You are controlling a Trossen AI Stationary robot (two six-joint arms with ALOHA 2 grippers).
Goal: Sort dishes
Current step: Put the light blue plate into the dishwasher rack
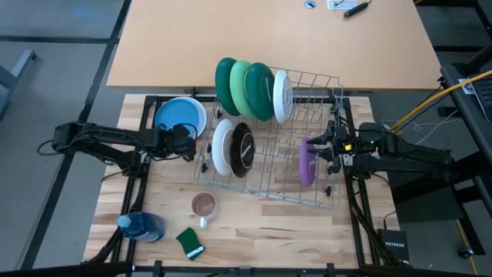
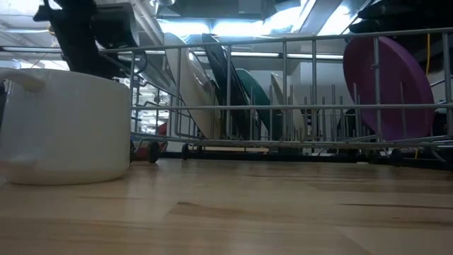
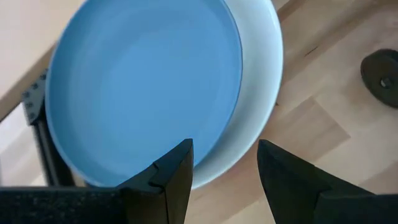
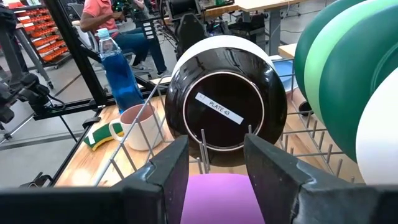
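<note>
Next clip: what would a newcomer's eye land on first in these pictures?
Most likely the wire dish rack at the table's centre, with dark green, light green and white plates standing on edge along its far side and a black plate nearer the middle. A blue plate lies stacked on a white one left of the rack, the open left pincer at its rim. The open right pincer hovers over a purple plate.
</note>
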